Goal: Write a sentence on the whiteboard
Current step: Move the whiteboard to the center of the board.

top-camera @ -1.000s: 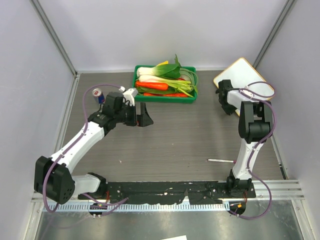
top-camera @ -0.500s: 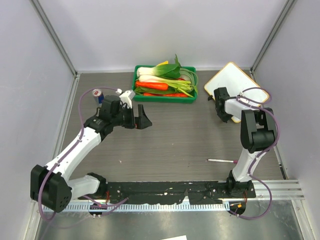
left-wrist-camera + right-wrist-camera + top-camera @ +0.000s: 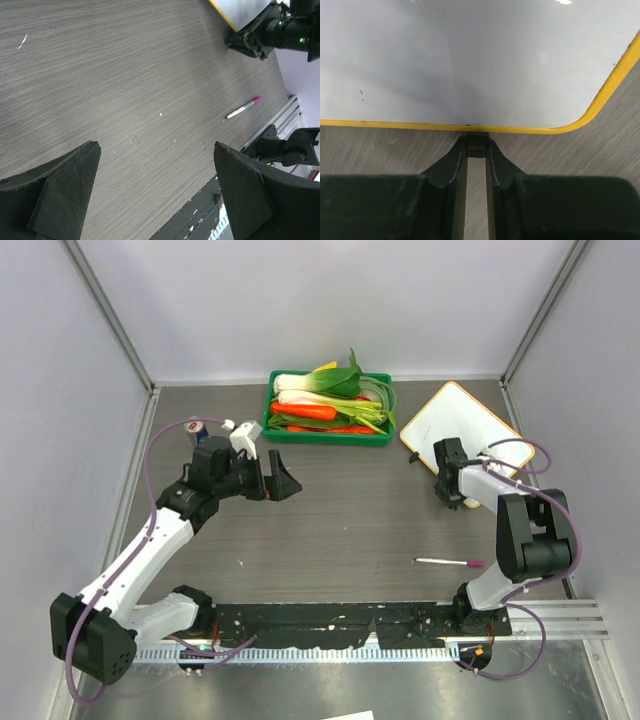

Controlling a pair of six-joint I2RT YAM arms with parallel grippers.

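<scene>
Right wrist view showed the whiteboard (image 3: 470, 60) blank, at the far right of the table (image 3: 350, 530); no sentence had been written. Its near edge was, seemingly, pinched by the right gripper (image 3: 476, 145). The left gripper (image 3: 155, 150) was held wide apart, empty. The marker (image 3: 450, 562) was left ungrasped.
</scene>
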